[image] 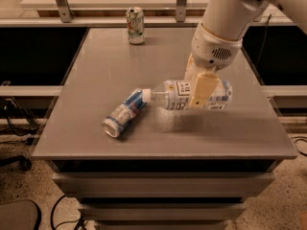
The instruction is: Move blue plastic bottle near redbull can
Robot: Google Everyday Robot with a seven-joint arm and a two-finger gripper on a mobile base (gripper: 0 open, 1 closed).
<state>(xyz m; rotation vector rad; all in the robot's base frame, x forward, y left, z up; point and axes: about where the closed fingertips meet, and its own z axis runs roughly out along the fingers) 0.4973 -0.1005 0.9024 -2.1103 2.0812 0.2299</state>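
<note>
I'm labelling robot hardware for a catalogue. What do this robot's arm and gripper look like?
The arm is glossy white, thick and rounded, with a dotted vent grille on the wrist. The gripper, at the blue plastic bottle over the table's right side, has flat cream-yellow fingers. No cables show.

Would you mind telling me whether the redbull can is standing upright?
No, the redbull can lies on its side, while the pincer holds the blue plastic bottle beside it.

blue plastic bottle (173, 94) in gripper (195, 90), cap perhaps touching redbull can (123, 113)
</note>
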